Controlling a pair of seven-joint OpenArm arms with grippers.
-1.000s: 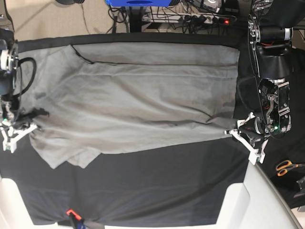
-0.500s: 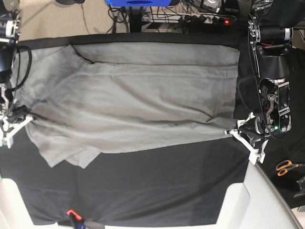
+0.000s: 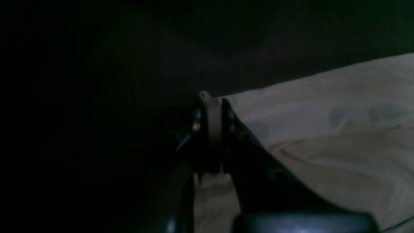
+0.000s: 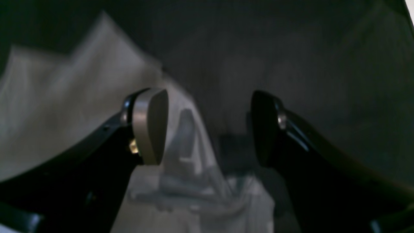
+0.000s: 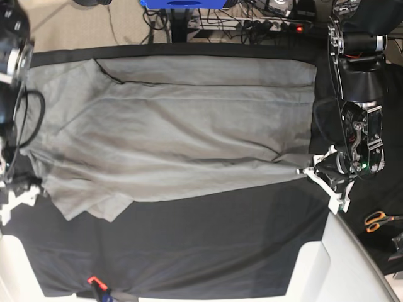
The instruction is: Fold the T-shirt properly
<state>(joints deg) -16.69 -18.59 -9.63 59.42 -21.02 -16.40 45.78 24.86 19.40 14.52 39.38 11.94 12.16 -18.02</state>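
Observation:
The light-grey T-shirt lies spread across the black table cover, one long edge folded over at the back. At the right of the base view my left gripper is shut on the shirt's near right corner. The left wrist view shows a strip of cloth pinched in that gripper, with the T-shirt running off to the right. My right gripper is at the left edge, just off the shirt. In the right wrist view this gripper stands open with nothing between its pads, above the blurred T-shirt.
Orange-handled scissors lie off the table at the right. A small orange clip sits at the cover's front edge. Cables and a power strip run along the floor behind the table.
My right gripper has opened and let go of the shirt's left edge, then drawn toward the table's front. The left edge of the shirt is still rumpled. My left gripper has not moved.

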